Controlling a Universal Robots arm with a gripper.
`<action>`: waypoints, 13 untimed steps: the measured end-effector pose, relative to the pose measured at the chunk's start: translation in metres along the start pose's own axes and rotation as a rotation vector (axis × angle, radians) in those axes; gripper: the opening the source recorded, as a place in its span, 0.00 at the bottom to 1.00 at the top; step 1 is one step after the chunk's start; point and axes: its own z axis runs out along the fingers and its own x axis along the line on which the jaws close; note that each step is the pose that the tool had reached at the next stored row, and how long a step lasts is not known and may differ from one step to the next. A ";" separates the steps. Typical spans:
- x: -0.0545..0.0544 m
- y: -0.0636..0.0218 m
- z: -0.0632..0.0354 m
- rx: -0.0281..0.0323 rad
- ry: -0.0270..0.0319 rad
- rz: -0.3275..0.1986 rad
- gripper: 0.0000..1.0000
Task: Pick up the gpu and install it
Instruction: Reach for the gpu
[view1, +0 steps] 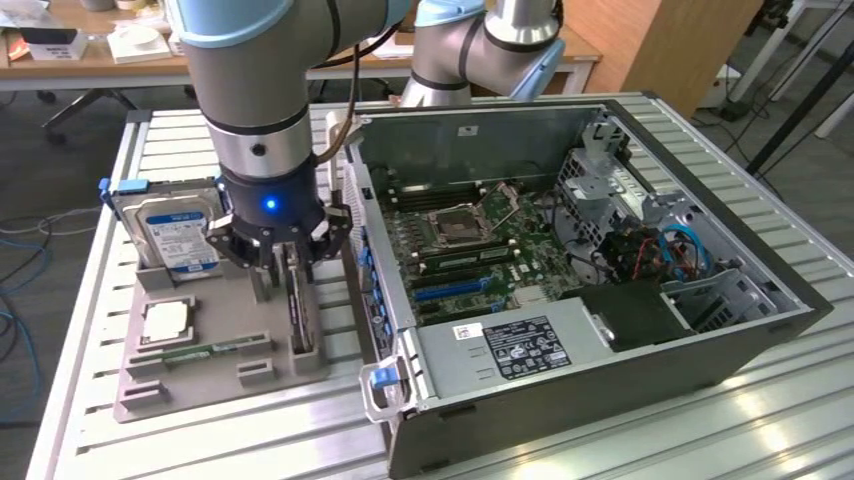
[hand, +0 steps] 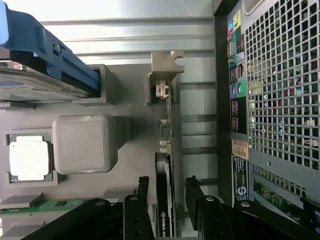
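Gripper (hand: 166, 182) straddles the upright gpu (hand: 163, 207) in its tray (hand: 132, 150), jaws wide, holding nothing — an off-centre close could twist it.

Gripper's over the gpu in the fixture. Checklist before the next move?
1. Gripper open: ok.
2. Fingers straddle the gpu, one on each side: ok.
3. Gpu standing on edge in its slot of the gray fixture: ok.
4. Grip on the card: not ok, a gap shows on both sides in the wrist view.
5. How far down the card the fingers reach: cannot tell.
6. Computer case open, blue expansion slot looks unoccupied: ok.
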 end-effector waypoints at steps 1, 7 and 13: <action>0.000 -0.0003 0.0001 -0.0002 -0.0001 0.000 0.43; 0.001 -0.0039 -0.0001 -0.0001 -0.0001 0.000 0.43; 0.001 -0.0056 0.0056 -0.0002 -0.0002 0.000 0.43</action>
